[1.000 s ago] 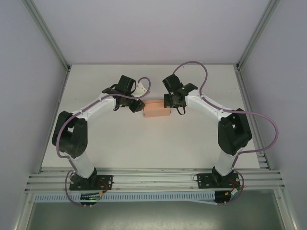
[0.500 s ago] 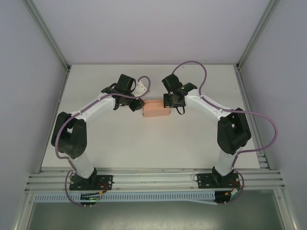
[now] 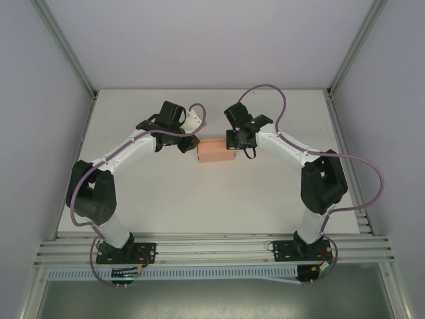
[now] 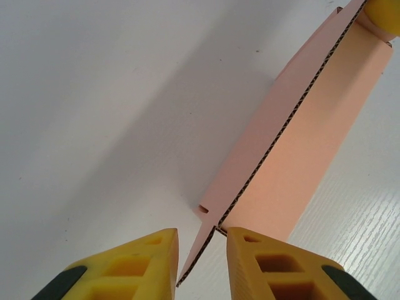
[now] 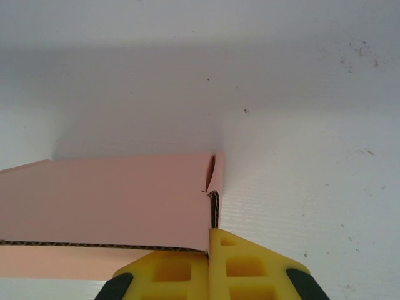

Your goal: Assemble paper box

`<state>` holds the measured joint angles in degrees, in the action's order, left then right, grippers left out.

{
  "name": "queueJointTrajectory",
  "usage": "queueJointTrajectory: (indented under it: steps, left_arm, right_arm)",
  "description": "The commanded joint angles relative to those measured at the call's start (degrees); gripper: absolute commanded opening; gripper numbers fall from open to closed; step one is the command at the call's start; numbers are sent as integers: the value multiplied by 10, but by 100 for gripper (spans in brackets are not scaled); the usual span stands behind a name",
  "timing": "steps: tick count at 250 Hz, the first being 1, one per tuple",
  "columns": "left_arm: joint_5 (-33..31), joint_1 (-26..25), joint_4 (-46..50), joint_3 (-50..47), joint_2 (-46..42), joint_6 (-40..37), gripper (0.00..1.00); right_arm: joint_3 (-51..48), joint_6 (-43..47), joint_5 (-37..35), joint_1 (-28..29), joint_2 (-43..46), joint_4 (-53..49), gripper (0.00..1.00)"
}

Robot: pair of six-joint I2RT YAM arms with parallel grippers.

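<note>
The salmon-pink paper box [image 3: 216, 151] lies mid-table between the two arms. My left gripper [image 3: 190, 143] is at its left end. In the left wrist view the yellow fingers [image 4: 145, 262] stand a little apart, and a thin flap [image 4: 199, 256] of the box [image 4: 312, 131] pokes loosely between them, not pinched. The left gripper [image 4: 200, 234] is open. My right gripper [image 3: 239, 141] is at the box's right end. Its jaws [image 5: 209, 232] are shut, with the end flap [image 5: 215, 187] of the box [image 5: 106, 200] running down into the seam between them.
The white table [image 3: 199, 199] has bare room in front of and behind the box. Aluminium frame rails [image 3: 80, 70] and grey side walls border it left and right. Purple cables [image 3: 265, 90] loop over both arms.
The left arm's elbow has swung outward to the left and its wrist has shifted slightly back. Its jaws have narrowed a little. The box and the right arm have stayed put.
</note>
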<state>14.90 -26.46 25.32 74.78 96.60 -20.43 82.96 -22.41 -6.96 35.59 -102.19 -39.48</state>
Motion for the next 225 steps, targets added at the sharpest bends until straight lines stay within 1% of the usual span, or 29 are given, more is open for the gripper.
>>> queueJointTrajectory:
  steps: [1,29,33,55,71,81,91,97,109,134,167,195,225]
  left_arm:
    - [12,0,8,-1,10,-15,27]
    - [21,0,16,14,10,-20,25]
    - [22,0,16,15,23,-20,24]
    - [25,0,21,21,28,-23,20]
    - [25,0,23,21,29,-23,12]
    - [29,0,25,22,29,-20,5]
    - [36,0,26,21,29,-19,3]
    - [37,-2,23,20,28,-16,0]
    - [36,0,18,18,27,-3,0]
    - [58,0,13,27,29,64,0]
    - [94,-2,7,30,33,206,0]
    - [41,-6,-26,-7,17,308,0]
    - [13,-8,-62,-47,-8,373,0]
  right_arm:
    - [-23,11,44,10,-39,-64,0]
    - [-23,12,44,10,-38,-64,0]
    - [-23,11,44,10,-38,-63,0]
    - [-23,11,44,9,-38,-63,0]
    - [-23,11,44,10,-39,-63,0]
    - [-24,11,44,7,-39,-63,0]
    - [-24,11,43,10,-39,-62,0]
    - [-23,11,43,10,-39,-62,0]
    - [-23,9,42,9,-39,-61,0]
    - [-24,3,42,12,-38,-57,0]
    - [-28,-14,37,21,-35,-46,0]
    - [-32,-34,40,27,-35,-31,0]
    - [-41,-54,36,33,-34,-13,0]
